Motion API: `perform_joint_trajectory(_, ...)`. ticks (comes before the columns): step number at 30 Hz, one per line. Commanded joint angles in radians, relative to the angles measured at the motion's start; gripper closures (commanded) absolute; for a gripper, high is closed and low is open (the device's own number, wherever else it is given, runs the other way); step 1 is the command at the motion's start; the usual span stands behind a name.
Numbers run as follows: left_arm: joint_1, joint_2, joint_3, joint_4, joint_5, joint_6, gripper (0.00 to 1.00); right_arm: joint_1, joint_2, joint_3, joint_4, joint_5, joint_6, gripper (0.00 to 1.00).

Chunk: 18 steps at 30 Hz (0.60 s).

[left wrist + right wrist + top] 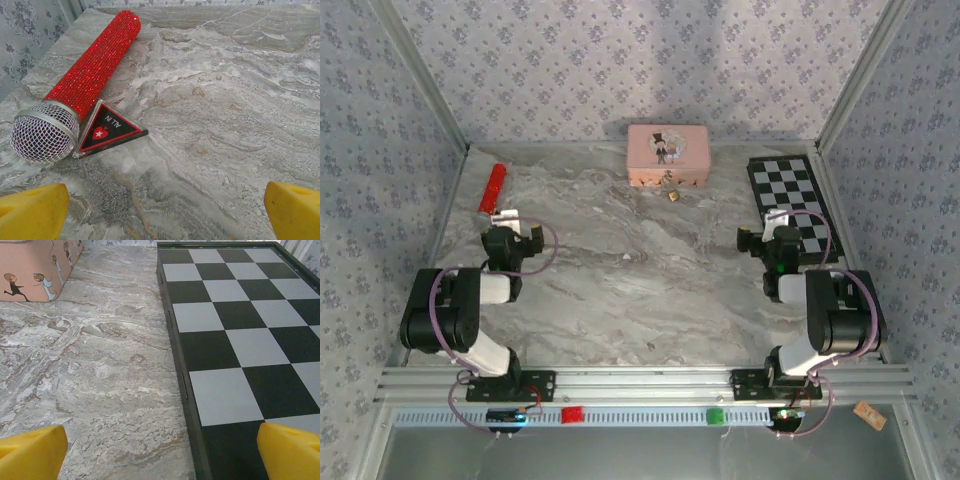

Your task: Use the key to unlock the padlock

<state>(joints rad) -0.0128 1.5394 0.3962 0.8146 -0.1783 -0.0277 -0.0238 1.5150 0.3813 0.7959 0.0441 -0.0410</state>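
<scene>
One padlock [672, 195] (tiny) well beyond right pincer [778, 218]

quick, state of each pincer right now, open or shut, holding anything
left pincer: open, holding nothing
right pincer: open, holding nothing

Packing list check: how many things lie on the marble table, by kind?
Red glitter microphone: 1
Black triangular "ALL IN" plaque: 1
Pink rectangular box with cartoon couple: 1
Tiny brass padlock: 1
Black-and-white chessboard: 1
Total: 5
</scene>
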Motion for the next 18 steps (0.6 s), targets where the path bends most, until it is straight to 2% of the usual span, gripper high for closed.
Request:
perform_joint_trajectory(1, 0.005, -0.005, 0.009, 0.016, 0.016, -0.015, 0.00, -0.001, 0.007, 0.014, 0.004, 0.009, 0.010, 0.01)
perform_joint_trajectory(18, 0.005, -0.005, 0.009, 0.017, 0.015, -0.014, 0.00, -0.004, 0.007, 0.014, 0.003, 0.000, 0.012, 0.01)
